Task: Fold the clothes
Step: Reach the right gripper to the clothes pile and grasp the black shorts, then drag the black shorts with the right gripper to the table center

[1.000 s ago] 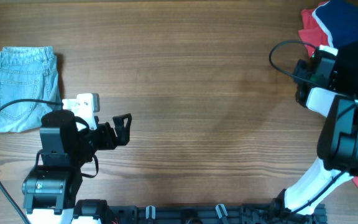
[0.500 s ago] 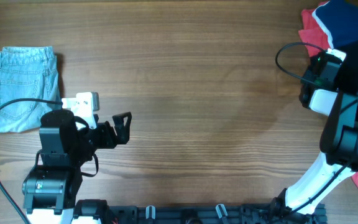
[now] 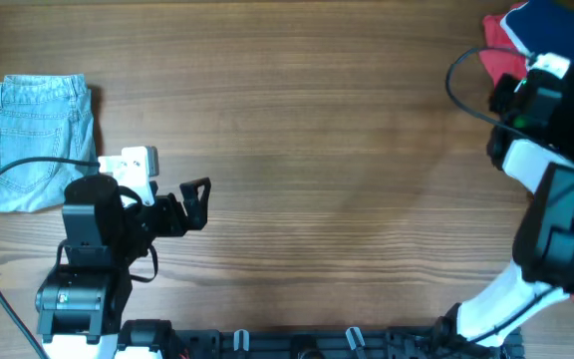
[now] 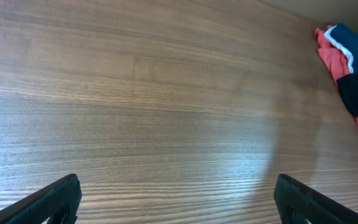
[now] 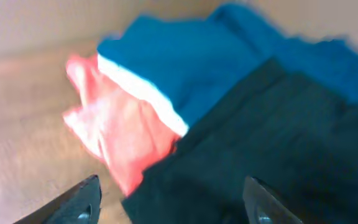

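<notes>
Wooden table (image 3: 317, 120): folded denim (image 3: 38, 140), clothes pile (image 3: 566, 25).

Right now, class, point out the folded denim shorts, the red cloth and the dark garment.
folded denim shorts (image 3: 36, 132), overhead view, middle of the folded denim.
red cloth (image 5: 114, 140), right wrist view, its crumpled middle.
dark garment (image 5: 266, 162), right wrist view, its broad middle.

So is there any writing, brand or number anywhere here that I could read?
None can be read. The folded denim shorts, the red, blue and dark clothes pile and the wooden table show no lettering; the left arm and right arm bear no legible marks.
</notes>
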You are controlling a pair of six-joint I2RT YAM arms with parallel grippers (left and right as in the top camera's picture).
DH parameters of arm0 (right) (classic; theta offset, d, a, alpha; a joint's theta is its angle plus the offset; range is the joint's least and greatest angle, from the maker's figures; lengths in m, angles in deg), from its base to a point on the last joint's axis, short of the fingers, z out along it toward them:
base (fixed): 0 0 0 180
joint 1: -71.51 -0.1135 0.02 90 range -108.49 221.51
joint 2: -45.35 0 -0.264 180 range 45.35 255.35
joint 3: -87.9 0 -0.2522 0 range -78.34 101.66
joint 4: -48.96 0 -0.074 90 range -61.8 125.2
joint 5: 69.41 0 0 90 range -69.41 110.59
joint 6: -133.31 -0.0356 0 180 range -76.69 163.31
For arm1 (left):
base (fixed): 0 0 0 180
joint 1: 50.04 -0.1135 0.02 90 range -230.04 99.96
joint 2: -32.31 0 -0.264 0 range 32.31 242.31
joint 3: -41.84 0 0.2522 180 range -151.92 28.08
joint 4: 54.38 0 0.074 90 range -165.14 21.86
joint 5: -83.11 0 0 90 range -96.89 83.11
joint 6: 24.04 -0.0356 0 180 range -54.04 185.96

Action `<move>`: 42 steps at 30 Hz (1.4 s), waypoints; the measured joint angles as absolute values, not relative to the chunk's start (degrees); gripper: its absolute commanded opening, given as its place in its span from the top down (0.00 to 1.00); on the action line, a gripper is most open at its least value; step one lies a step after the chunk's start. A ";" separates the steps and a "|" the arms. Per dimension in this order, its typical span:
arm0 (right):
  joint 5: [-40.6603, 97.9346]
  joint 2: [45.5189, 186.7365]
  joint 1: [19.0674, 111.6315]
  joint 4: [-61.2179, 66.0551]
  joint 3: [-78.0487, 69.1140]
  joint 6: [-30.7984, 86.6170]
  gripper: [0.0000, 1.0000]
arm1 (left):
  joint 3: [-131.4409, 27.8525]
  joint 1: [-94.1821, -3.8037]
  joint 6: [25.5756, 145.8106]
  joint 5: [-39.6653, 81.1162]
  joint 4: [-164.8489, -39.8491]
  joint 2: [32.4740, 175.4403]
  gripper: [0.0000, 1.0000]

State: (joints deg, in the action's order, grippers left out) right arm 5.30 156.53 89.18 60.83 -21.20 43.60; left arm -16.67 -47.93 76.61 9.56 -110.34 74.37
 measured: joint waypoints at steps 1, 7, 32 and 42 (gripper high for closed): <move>5.48 158.56 89.18 61.62 -21.20 43.62 0.18 | -16.67 -47.93 76.61 9.56 -110.25 74.37 0.00; 5.79 166.65 89.18 66.91 -21.24 43.60 0.32 | -16.67 -47.93 76.61 9.58 -109.35 74.37 0.00; 2.64 133.76 65.97 59.98 -21.61 54.16 0.96 | -16.69 -47.93 76.61 9.56 -107.96 74.37 0.00; 0.50 135.37 38.69 55.04 -21.57 52.10 0.00 | -16.67 -47.93 76.61 9.58 -107.93 74.37 0.00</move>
